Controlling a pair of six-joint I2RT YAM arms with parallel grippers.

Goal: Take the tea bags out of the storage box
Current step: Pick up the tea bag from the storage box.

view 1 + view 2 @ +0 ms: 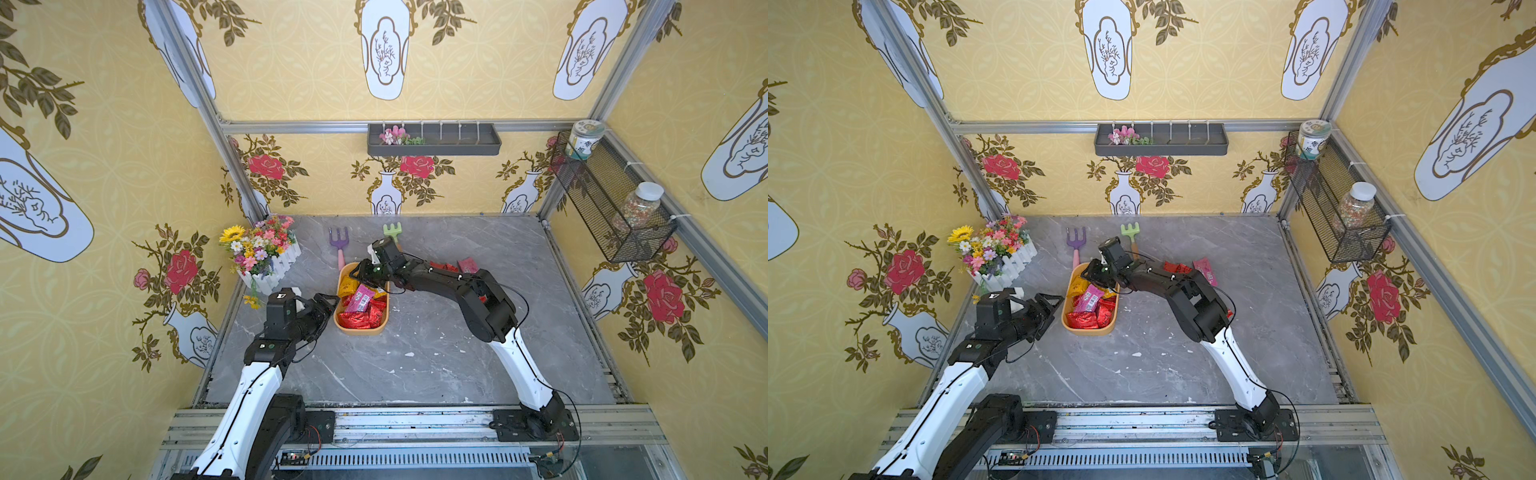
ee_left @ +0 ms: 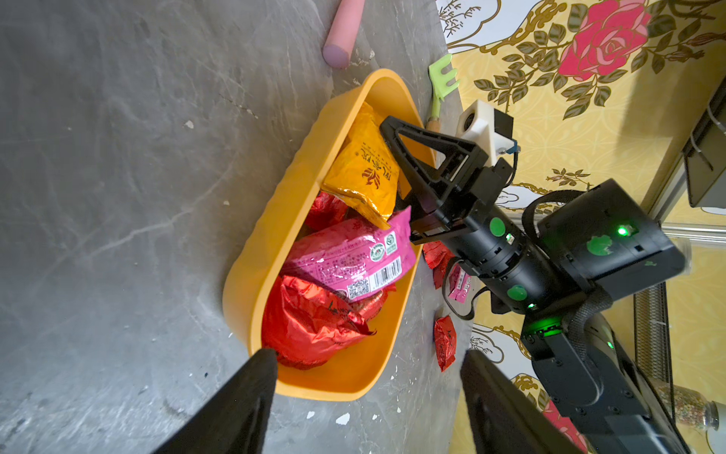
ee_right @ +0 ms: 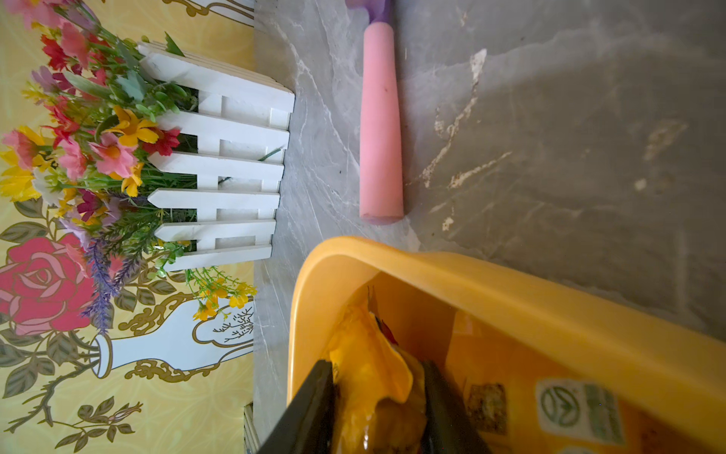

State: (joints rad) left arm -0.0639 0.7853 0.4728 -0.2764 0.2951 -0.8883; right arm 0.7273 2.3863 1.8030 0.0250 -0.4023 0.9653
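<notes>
Tea bags (image 1: 361, 305), crinkly red, pink & yellow foil sachets, lie heaped in shallow orange-yellow plastic storage box (image 1: 360, 331), mid grey marble surface (image 1: 436, 353). A few loose sachets (image 1: 467, 264) lie outside it, beyond R arm. R pincer (image 3: 377, 369) dips into box's far end, jaws narrowed onto yellow-orange sachet (image 2: 363, 165): topmost there w/ edge sticking up, so prob. the easiest pick. L pincer (image 1: 332, 301) is wide & empty just beside box's near corner, prob. ready to steady it.

Storage box (image 1: 360, 331) was orange-yellow, table (image 1: 436, 353) grey-veined marble.
Tea bags (image 1: 357, 319) were shiny red, pink and yellow-orange; wallpaper (image 1: 307, 75) yellow with red roses.
</notes>
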